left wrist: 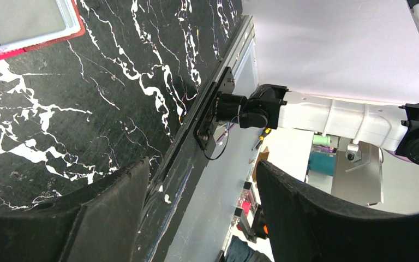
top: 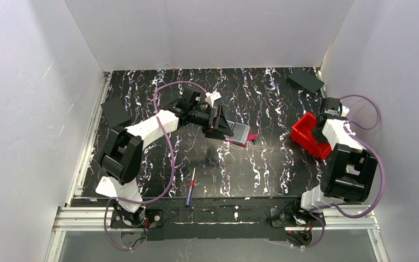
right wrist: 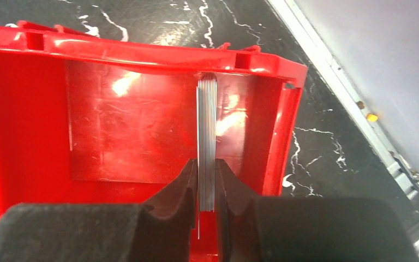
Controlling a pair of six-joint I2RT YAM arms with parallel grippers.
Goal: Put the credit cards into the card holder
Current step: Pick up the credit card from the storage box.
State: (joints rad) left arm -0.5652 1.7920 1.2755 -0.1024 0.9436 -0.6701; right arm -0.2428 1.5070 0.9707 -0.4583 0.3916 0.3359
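Near edge: a pen-like tool (top: 190, 188) lies loose on the tabletop (top: 262, 169), not in play.

Mid-table, left: the left fingers (left wrist: 109, 218) are spread wide with nothing between them, hanging just beside the card holder (top: 240, 132). The holder lies flat near the tabletop centre, grey-blue face up with red edging. The left wrist view catches only one corner of it. Can't tell whether any card already sits inside.

Right: the right fingers (right wrist: 180, 191) are clamped on the credit cards (right wrist: 207, 120), a thin stack seen edge-on, down inside the red bin (right wrist: 142, 52). The stack's far end reaches the bin's back wall. Can't tell if it's off the bin floor.

Far: a black flat square (top: 114, 112) sits at back left and another black square (top: 305, 81) at back right, neither involved.

Status, my read: early. The cards are gripped but in the bin, well apart from the holder.

Left to do:
- Lift the stack clear.
- Carry it across to the holder.
- Slot it into a pocket.

The left arm looks placed to steady the holder. Risk: the stack fans or slips in that narrow pinch.
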